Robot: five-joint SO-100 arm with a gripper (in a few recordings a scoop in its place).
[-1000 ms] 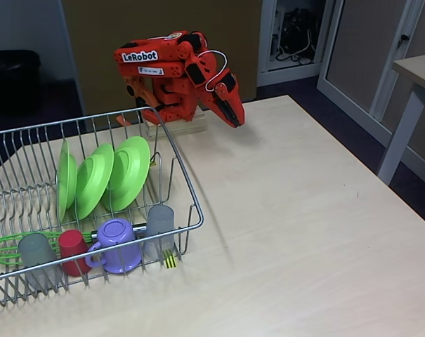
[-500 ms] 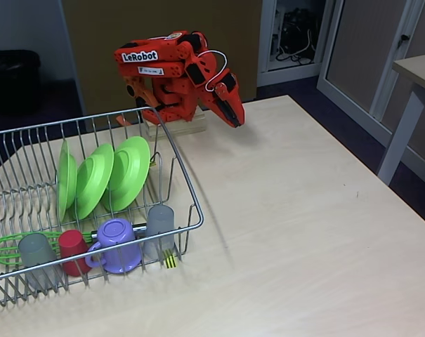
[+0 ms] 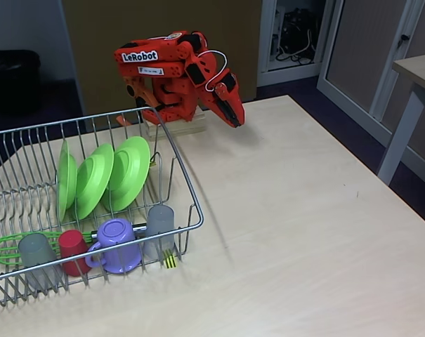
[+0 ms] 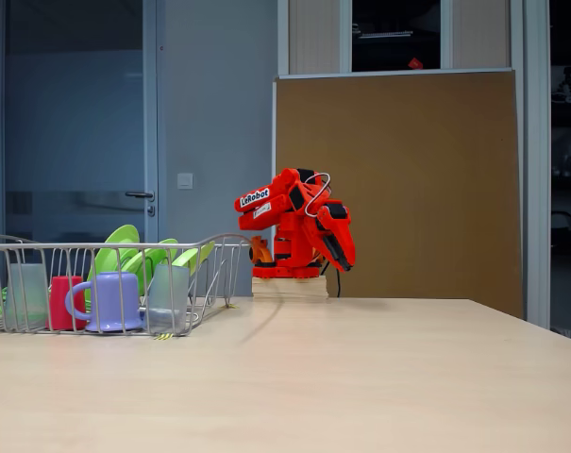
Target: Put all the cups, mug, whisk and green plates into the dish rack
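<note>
Green whisk [image 3: 8, 247] (handle behind cups [image 3: 73, 250])

The orange arm [image 3: 171, 67] sits folded over its base at about 11 o'clock in a fixed view, upper links doubled back. Its gripper [image 3: 234, 119] points down toward 5 o'clock, hanging above the table, fingers drawn together and holding nothing; the other fixed view shows the gripper [image 4: 345, 260] likewise drooped.

"LeRobot" on the arm [image 3: 159, 60]
</note>
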